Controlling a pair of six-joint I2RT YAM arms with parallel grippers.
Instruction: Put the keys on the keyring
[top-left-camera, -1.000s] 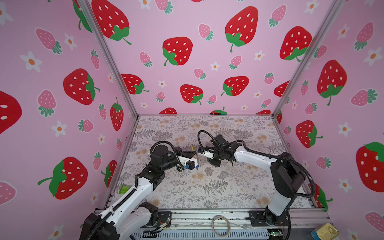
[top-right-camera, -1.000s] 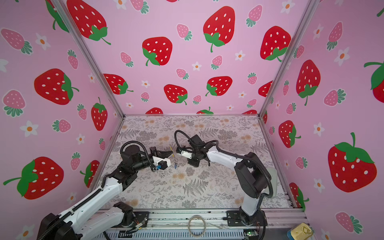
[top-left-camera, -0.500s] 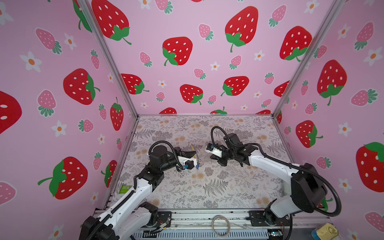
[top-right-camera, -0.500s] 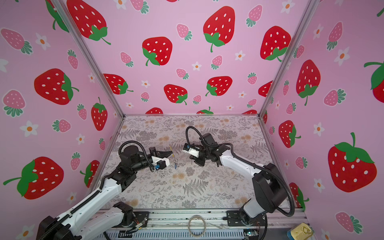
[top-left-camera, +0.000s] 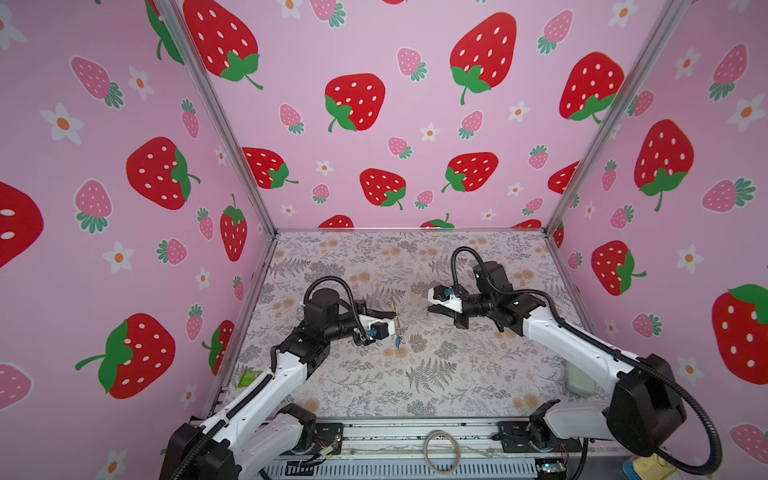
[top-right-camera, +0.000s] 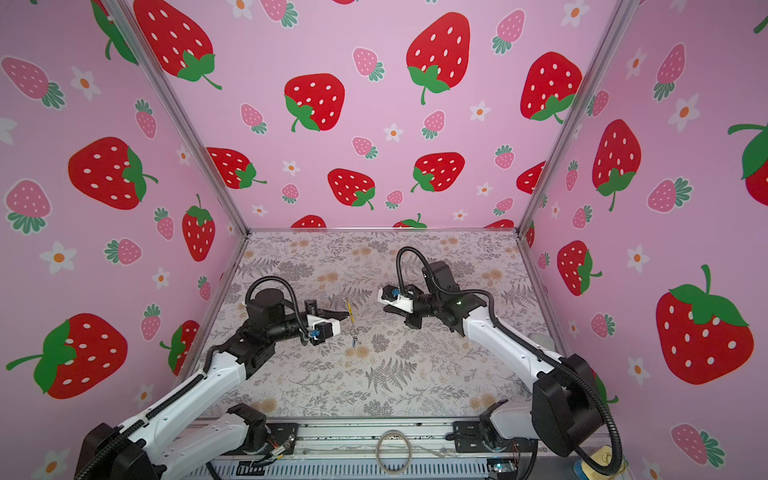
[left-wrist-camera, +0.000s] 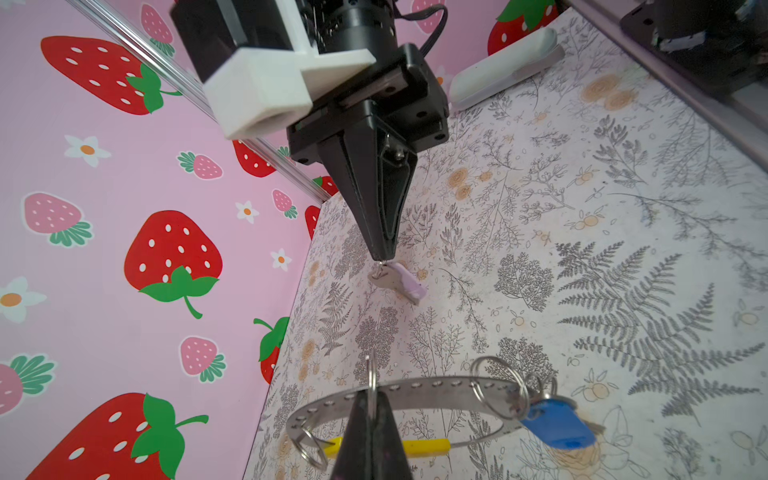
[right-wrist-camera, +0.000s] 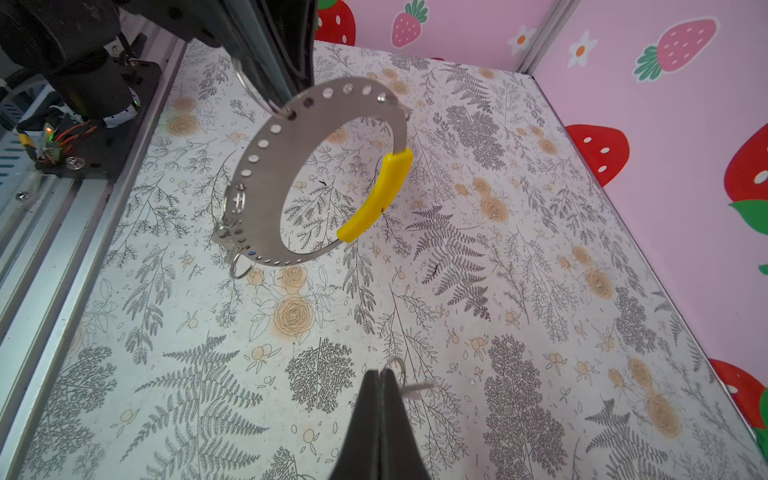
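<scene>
My left gripper (left-wrist-camera: 371, 400) is shut on a small metal loop of the keyring (left-wrist-camera: 419, 388), a grey perforated band with a yellow section (left-wrist-camera: 424, 446). It holds the keyring in the air. The blue-tagged key (left-wrist-camera: 557, 426) hangs from a loop on the band. In both top views the keyring (top-left-camera: 393, 309) (top-right-camera: 350, 309) shows edge-on at the left gripper (top-left-camera: 395, 318) (top-right-camera: 347, 316), with the blue key (top-left-camera: 398, 341) (top-right-camera: 354, 341) dangling below. My right gripper (right-wrist-camera: 380, 372) (top-left-camera: 430, 308) is shut on the small ring of the lilac-tagged key (left-wrist-camera: 401, 284) (right-wrist-camera: 417, 387), apart from the keyring (right-wrist-camera: 257, 153).
A plain pale hoop (top-left-camera: 442, 451) (top-right-camera: 392, 451) lies on the front metal rail. A white object (top-left-camera: 579, 380) stands on the floral mat at the front right, behind the right arm. A green scrap (top-left-camera: 249, 377) lies at the left edge. Pink walls enclose three sides.
My right gripper has risen, clear of the keyring, carrying the lilac-tagged key. The left gripper and keyring have barely moved.
</scene>
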